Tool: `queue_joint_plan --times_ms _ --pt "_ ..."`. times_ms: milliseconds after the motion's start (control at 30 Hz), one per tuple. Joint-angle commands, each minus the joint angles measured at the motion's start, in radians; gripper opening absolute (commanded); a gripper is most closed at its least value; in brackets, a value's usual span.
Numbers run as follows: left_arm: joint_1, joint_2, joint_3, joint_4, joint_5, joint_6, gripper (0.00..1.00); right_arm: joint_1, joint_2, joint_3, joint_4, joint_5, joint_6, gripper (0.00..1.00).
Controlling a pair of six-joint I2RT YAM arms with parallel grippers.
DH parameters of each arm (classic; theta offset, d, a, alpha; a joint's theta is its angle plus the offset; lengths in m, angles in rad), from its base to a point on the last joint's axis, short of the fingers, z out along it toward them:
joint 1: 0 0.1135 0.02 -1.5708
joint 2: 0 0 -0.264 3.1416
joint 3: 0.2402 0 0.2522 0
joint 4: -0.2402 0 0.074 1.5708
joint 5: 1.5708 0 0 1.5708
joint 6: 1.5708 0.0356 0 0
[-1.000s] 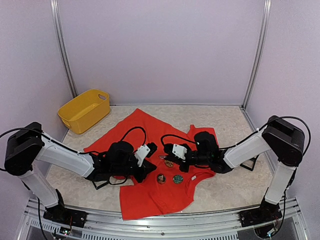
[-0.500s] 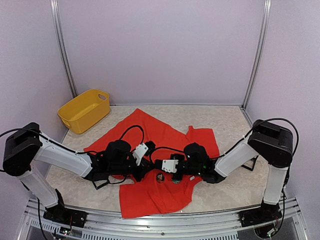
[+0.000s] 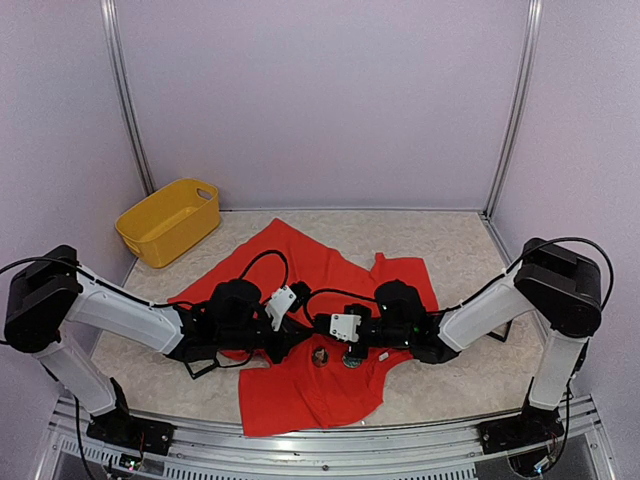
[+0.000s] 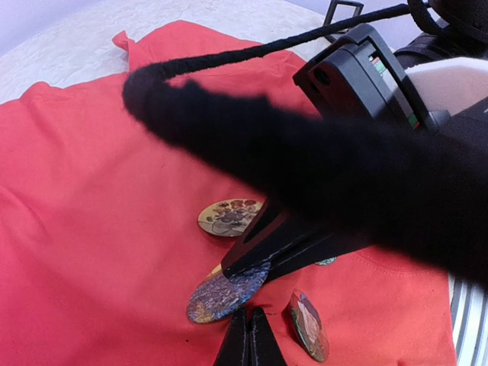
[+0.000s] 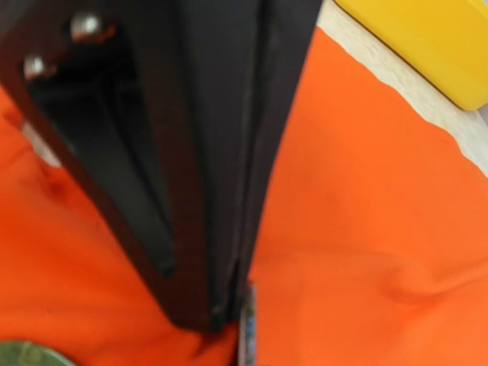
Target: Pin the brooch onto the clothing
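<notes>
The clothing, a red T-shirt [image 3: 310,265] [image 4: 91,175], lies spread on the table. My right gripper [image 3: 317,329] [image 4: 229,268] [image 5: 232,309] is shut on a blue-purple round brooch [image 4: 223,296], which it holds tilted just over the cloth; in the right wrist view the brooch [image 5: 248,332] shows edge-on. My left gripper [image 3: 302,336] [image 4: 250,324] is shut, its tips raised off the table right beside that brooch. I cannot tell whether it pinches the cloth. A cream flowered brooch [image 4: 229,216] and a tilted dark brooch [image 4: 307,326] lie on the shirt nearby.
A yellow plastic basket [image 3: 168,220] [image 5: 427,38] stands at the back left, off the shirt. One more brooch lies on the shirt's near part. The right arm's black cable [image 4: 252,53] crosses the left wrist view. Purple walls enclose the table.
My right gripper has moved left and nearer across the shirt, up to the left gripper's tips. The left arm has hardly moved.
</notes>
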Motion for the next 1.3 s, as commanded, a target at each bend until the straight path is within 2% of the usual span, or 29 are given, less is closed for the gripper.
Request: queue_joint_plan --times_ms 0,100,267,433,733,867,1100,1267 --pt "0.007 -0.022 -0.009 0.012 -0.011 -0.004 0.0 0.003 -0.035 0.014 -0.039 -0.115 0.061 0.0" --pt "0.008 -0.024 -0.009 -0.003 -0.012 -0.002 0.0 -0.014 -0.039 0.027 -0.058 -0.151 0.09 0.0" --pt "0.007 -0.067 -0.022 -0.029 -0.019 0.022 0.19 -0.046 -0.042 0.046 -0.096 -0.223 0.117 0.0" --pt "0.019 -0.107 -0.025 -0.085 0.0 0.067 0.26 -0.069 -0.043 0.055 -0.11 -0.278 0.141 0.0" --pt "0.021 -0.074 -0.007 -0.11 0.078 0.221 0.27 -0.081 -0.044 0.081 -0.132 -0.329 0.154 0.0" --pt "0.023 -0.077 -0.03 -0.07 0.077 0.273 0.27 -0.084 -0.046 0.089 -0.155 -0.339 0.155 0.0" --pt "0.026 -0.055 0.009 -0.087 0.045 0.292 0.18 -0.084 -0.053 0.09 -0.169 -0.378 0.143 0.0" --pt "0.021 -0.027 0.029 -0.104 0.055 0.294 0.17 -0.084 -0.054 0.103 -0.182 -0.39 0.14 0.0"
